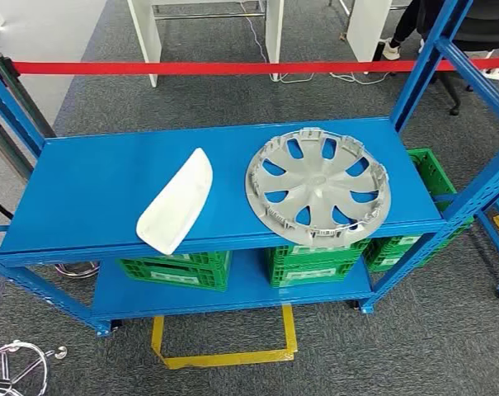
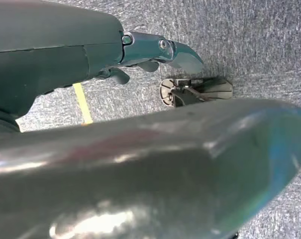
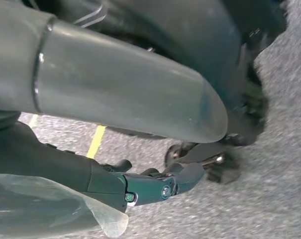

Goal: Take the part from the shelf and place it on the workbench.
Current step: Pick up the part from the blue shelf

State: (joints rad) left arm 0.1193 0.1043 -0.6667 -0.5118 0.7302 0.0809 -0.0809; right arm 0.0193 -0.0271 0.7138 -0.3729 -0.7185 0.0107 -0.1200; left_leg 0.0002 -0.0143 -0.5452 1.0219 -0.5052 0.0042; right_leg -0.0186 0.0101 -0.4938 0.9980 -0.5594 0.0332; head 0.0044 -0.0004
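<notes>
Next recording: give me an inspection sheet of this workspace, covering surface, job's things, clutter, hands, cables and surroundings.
Surface: top board of the blue shelf, bare around the two parts.
Job's things: white curved part lies left of centre, reaching the front edge; grey wheel cover lies flat to its right, apart from it.
Clutter: green crates on the lower board.
Hands: left hand and right hand hang over the carpet, fingers stretched out, holding nothing.
Cables: white cables on the floor behind the shelf.
Surroundings: grey carpet, red barrier tape, yellow floor marking, white table legs, a seated person's legs at the far right.
</notes>
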